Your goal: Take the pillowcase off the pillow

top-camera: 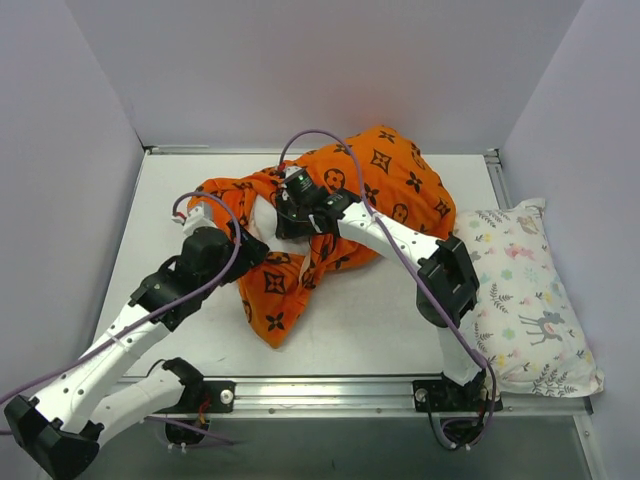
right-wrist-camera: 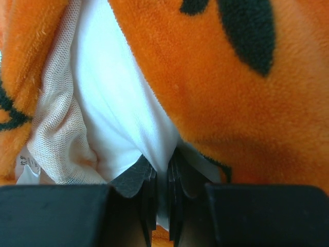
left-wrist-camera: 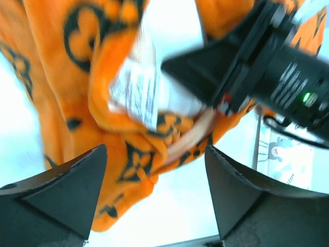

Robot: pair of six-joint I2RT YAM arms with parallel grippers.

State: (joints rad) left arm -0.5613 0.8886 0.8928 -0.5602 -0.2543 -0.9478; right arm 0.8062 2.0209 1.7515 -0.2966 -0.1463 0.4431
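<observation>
The orange pillowcase (top-camera: 385, 185) with black motifs lies bunched at the table's middle, still around the white pillow (top-camera: 263, 217), which shows at its open end. My right gripper (top-camera: 287, 212) is shut on a fold of the white pillow (right-wrist-camera: 123, 118) at that opening; orange cloth (right-wrist-camera: 241, 92) lies over it. My left gripper (top-camera: 243, 250) is open and empty just left of the opening. In the left wrist view, its fingers (left-wrist-camera: 67, 185) stand wide apart below hanging pillowcase cloth (left-wrist-camera: 128, 154) and a white care label (left-wrist-camera: 139, 87).
A white pillow printed with pastel animals (top-camera: 525, 295) lies along the table's right edge. A metal rail (top-camera: 330, 392) runs along the near edge by the arm bases. Grey walls enclose the back and sides.
</observation>
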